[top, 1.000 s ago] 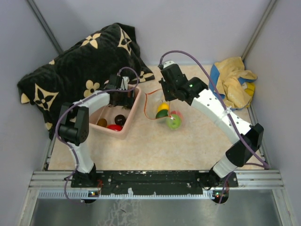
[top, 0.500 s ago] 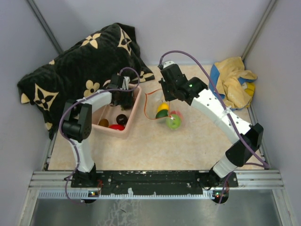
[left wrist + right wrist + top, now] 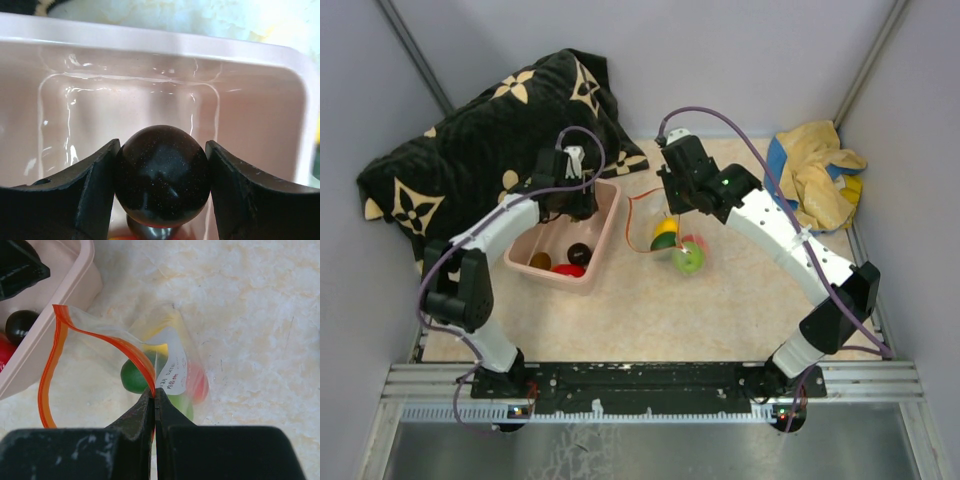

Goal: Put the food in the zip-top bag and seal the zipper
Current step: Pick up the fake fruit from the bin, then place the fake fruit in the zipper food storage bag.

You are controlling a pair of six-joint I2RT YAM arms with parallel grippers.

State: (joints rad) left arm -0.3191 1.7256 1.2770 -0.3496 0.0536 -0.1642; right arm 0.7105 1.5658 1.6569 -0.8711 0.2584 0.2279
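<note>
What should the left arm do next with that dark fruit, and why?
Probably carry the dark fruit from the pink tub to the zip-top bag: the left gripper grips it, and the right gripper holds the bag's mouth open.

Left gripper clamps dark food (arm stretched forward) — right gripper pinches zip-top bag

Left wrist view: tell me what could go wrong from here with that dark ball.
1. The glossy round dark fruit is pinched only at its sides by the left gripper; it may slip and drop into the pink tub.
2. The right gripper holds the zip-top bag by one spot on the zipper; the floppy mouth could sag, so the fruit may miss.
</note>
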